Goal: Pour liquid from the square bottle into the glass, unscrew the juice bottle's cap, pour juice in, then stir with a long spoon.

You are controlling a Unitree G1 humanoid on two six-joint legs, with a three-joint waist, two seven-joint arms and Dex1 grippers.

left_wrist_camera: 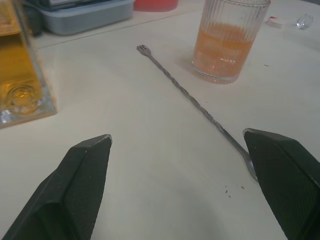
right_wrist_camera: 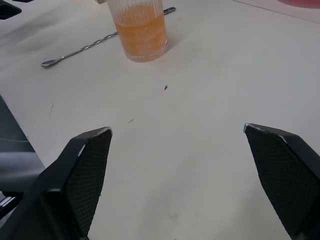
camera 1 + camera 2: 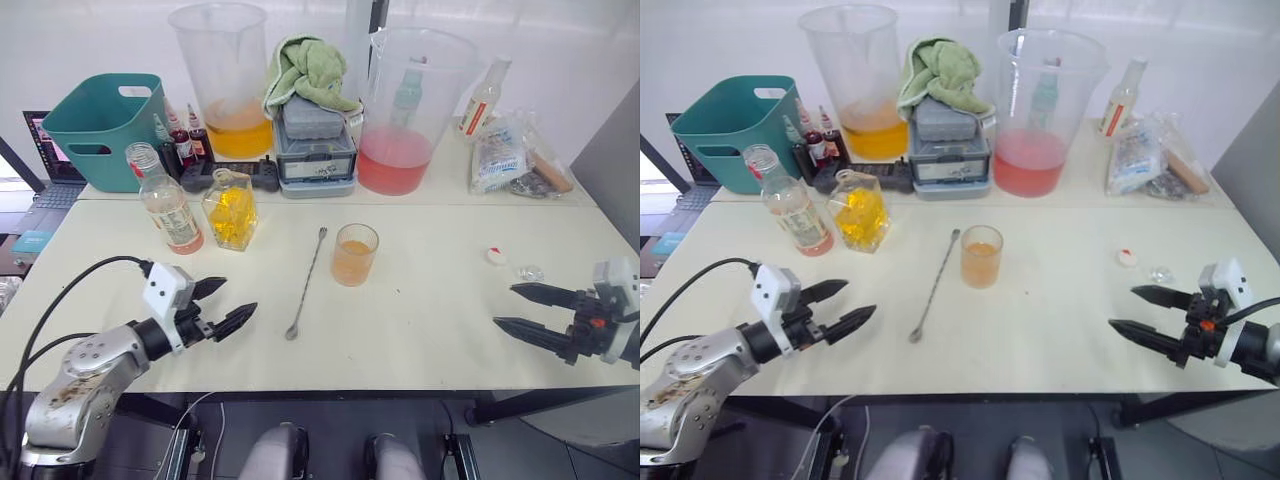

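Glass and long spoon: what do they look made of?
Glass: probably clear glass, possibly hard plastic; ribbed walls, orange liquid visible through them.
Long spoon: looks like bare metal, likely steel; grey sheen, thin twisted stem, small fork at the far end.

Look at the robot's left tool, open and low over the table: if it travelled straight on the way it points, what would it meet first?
Most likely the long spoon, lying flat on the table just ahead of the left tool; its bowl end sits near one finger. The glass stands further on. Depth is uncertain.
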